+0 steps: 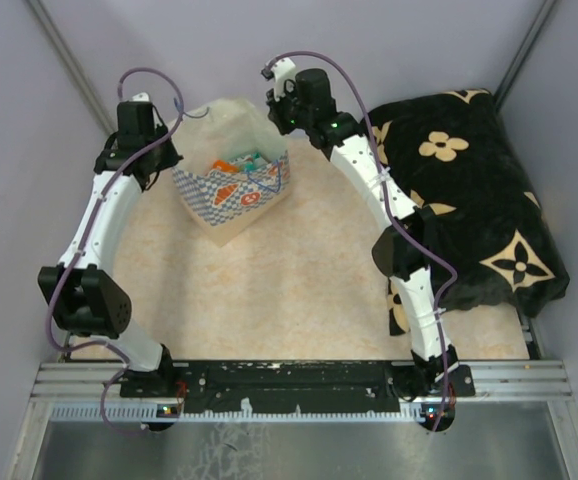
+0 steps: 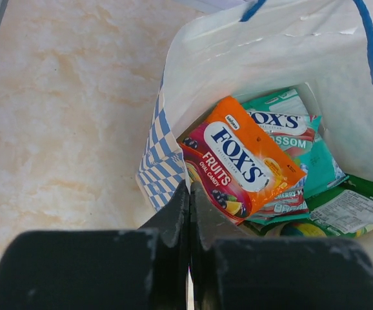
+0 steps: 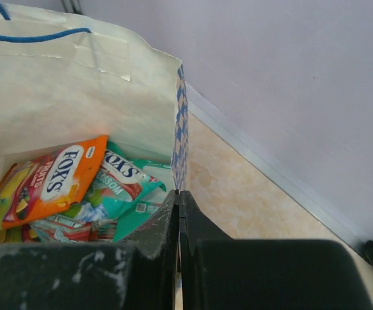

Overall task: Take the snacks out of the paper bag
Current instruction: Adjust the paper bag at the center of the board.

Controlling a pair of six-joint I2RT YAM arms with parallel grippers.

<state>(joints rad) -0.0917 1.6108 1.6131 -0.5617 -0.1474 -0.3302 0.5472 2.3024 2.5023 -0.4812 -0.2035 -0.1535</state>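
I read "FOX'S FRUITS OVAL CANDY" on orange packet. Snacks inside paper bag, toward the back, just left of centre on counter. Left claw and right claw each clenched on bag rim.

We see soft, even, fairly bright light with only faint shadows on the worktop, a mild sheen on the orange snack packet, and in both wrist views the near dark fingers blurred out of focus.
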